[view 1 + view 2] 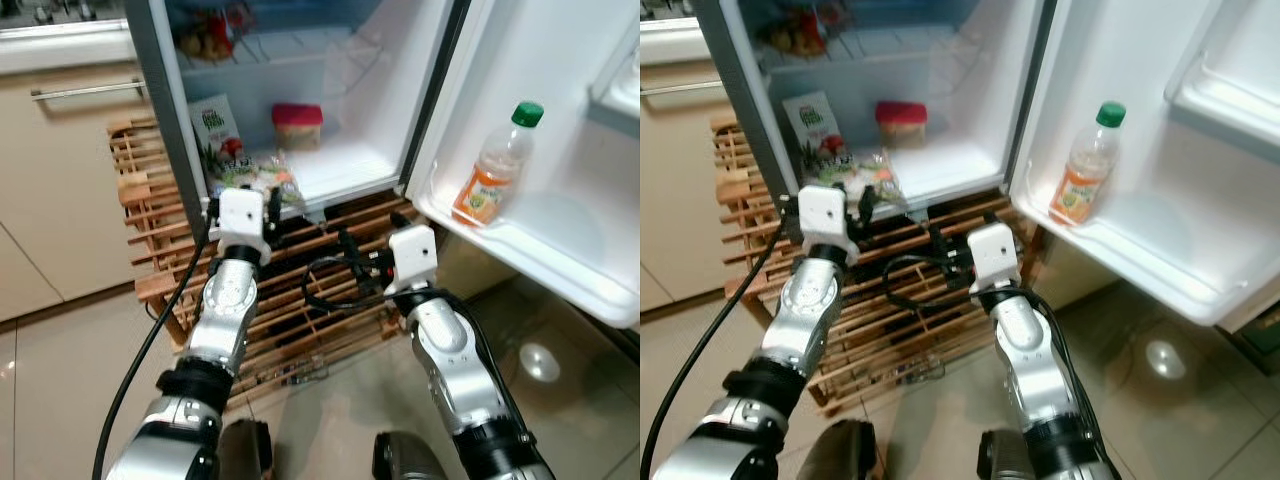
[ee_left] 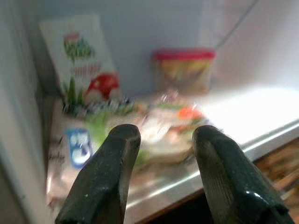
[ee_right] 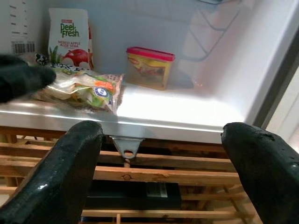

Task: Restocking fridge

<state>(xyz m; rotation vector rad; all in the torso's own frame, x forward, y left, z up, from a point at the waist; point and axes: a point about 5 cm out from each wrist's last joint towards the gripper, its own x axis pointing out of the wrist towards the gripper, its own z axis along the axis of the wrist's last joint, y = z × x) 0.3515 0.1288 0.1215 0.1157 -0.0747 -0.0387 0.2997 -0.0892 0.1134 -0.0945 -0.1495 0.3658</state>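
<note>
At fridge floor, left gripper [image 2: 161,154] fingers parted near salad bag [image 3: 86,89], right gripper [image 3: 161,163] fingers wide, empty

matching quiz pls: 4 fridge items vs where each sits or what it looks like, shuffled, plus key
Items:
1. juice bottle
2. red-lidded tub
3. salad bag
4. juice carton

Descriptions:
A. lying flat at the front edge of the fridge floor, just ahead of the left gripper
B. standing on the open door's shelf, green cap
C. upright at the back left of the compartment
D. near the back of the compartment, to the right of the carton

Pairs: 1-B, 2-D, 3-A, 4-C
</note>
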